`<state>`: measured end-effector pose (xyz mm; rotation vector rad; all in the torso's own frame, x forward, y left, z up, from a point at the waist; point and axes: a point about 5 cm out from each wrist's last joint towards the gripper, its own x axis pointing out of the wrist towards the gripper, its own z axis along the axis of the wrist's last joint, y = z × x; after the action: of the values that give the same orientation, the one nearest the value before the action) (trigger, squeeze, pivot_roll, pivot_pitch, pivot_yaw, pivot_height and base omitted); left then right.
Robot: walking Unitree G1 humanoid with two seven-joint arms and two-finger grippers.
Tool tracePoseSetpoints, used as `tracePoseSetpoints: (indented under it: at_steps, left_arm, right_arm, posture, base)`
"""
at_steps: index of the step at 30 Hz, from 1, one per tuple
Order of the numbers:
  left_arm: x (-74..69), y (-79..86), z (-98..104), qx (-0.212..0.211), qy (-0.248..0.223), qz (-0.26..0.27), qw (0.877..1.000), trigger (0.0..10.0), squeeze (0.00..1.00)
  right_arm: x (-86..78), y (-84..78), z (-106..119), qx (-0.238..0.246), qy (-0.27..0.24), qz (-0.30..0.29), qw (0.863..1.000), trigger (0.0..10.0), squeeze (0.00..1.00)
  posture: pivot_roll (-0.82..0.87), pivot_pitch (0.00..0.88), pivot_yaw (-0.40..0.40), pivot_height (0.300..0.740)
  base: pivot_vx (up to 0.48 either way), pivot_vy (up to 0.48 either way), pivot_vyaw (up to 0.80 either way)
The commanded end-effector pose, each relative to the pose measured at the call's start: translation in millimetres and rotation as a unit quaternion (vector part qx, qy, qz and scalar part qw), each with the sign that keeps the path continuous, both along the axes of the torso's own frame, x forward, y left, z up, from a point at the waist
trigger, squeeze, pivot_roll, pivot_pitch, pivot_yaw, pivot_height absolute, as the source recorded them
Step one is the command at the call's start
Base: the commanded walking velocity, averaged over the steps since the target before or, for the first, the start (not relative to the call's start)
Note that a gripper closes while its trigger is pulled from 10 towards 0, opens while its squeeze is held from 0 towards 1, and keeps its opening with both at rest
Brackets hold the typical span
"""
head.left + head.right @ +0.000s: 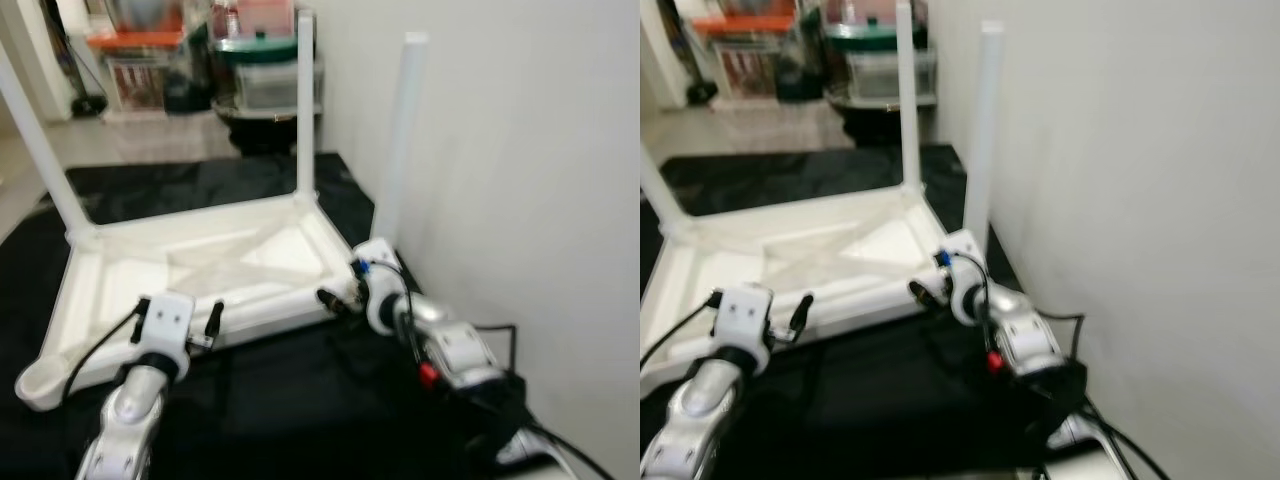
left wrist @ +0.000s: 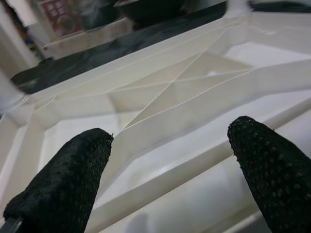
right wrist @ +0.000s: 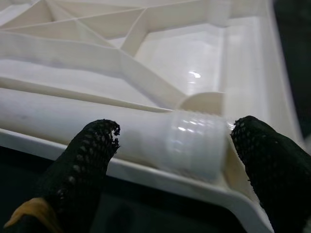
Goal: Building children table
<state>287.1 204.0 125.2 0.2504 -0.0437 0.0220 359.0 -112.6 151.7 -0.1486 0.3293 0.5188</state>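
Table top: we see the white plastic table top with ribbed underside (image 1: 190, 265) lying upside down on the black floor mat (image 1: 270, 400).
Mounted legs: two white plastic legs (image 1: 305, 110) stand upright at its far corners.
Loose legs: one white threaded plastic leg (image 3: 121, 133) lies inside the near edge of the table top; another white tube (image 1: 398, 140) leans against the white wall (image 1: 520, 160).
Left gripper: our left gripper (image 1: 180, 320) is at the near edge, fingers (image 2: 63, 179) spread wide, holding nothing.
Right gripper: our right gripper (image 1: 335, 298) is at the near right corner, fingers (image 3: 85, 160) wide apart on either side of the lying leg's threaded end.
Background: plastic storage boxes (image 1: 260, 70) stand further away.
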Motion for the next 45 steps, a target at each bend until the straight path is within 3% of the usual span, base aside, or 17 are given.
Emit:
tracePoseSetpoints:
  at_steps: [1,11,14,16,19,21,26,30,45]
  left_arm:
    - [-2.1,3.1,-5.2,0.0,0.014,0.008,1.0,10.0,0.0]
    - [-2.6,2.6,-3.8,0.008,0.014,0.007,1.0,10.0,0.0]
    - [-3.7,6.1,-2.6,0.01,0.012,0.013,1.0,10.0,0.0]
    - [-5.7,8.3,-4.2,0.009,0.014,0.018,1.0,10.0,0.0]
    - [-6.1,6.1,-5.6,0.009,0.016,0.015,1.0,10.0,0.0]
    - [-5.5,3.1,-6.3,0.008,0.017,0.011,1.0,10.0,0.0]
    - [-3.4,3.8,-5.7,0.008,0.016,0.012,1.0,10.0,0.0]
    - [-1.2,3.1,-6.6,0.011,0.018,0.007,1.0,10.0,0.0]
    - [-4.1,6.5,-6.0,0.012,0.016,0.012,1.0,10.0,0.0]
  right_arm:
    - [4.2,-0.5,-1.3,-0.014,-0.003,-0.009,1.0,10.0,0.0]
    - [15.2,4.1,-11.1,-0.034,0.035,-0.036,0.998,10.0,0.0]
    - [18.3,3.5,-4.0,-0.039,0.019,-0.041,0.998,10.0,0.0]
    - [21.8,-4.2,18.7,-0.031,-0.015,-0.05,0.998,10.0,0.0]
    - [20.6,-11.9,21.1,-0.034,-0.015,-0.059,0.998,10.0,0.0]
    - [13.9,-23.5,17.1,-0.04,0.0,-0.07,0.997,10.0,0.0]
    - [-1.0,-28.7,4.9,-0.033,0.028,-0.062,0.997,10.0,0.0]
    - [-11.7,-28.9,-24.7,-0.017,0.085,-0.072,0.994,10.0,0.0]
    - [-0.5,-19.0,-18.9,0.05,0.091,-0.098,0.99,10.0,0.0]
  posture:
    - [0.09,0.0,-0.056,0.74]
    - [0.11,0.0,-0.065,0.74]
    - [0.11,0.0,-0.072,0.74]
    - [0.11,0.0,-0.069,0.74]
    - [0.09,0.0,-0.067,0.74]
    - [0.09,0.0,-0.065,0.74]
    - [0.08,0.0,-0.063,0.74]
    - [0.06,0.0,-0.046,0.74]
    - [0.09,0.0,-0.056,0.74]
  base:
    - [0.0,0.0,0.0]
    - [0.0,0.0,0.0]
    - [0.0,0.0,0.0]
    - [0.0,0.0,0.0]
    - [0.0,0.0,0.0]
    - [0.0,0.0,0.0]
    - [0.0,0.0,0.0]
    - [0.0,0.0,0.0]
    - [0.0,0.0,0.0]
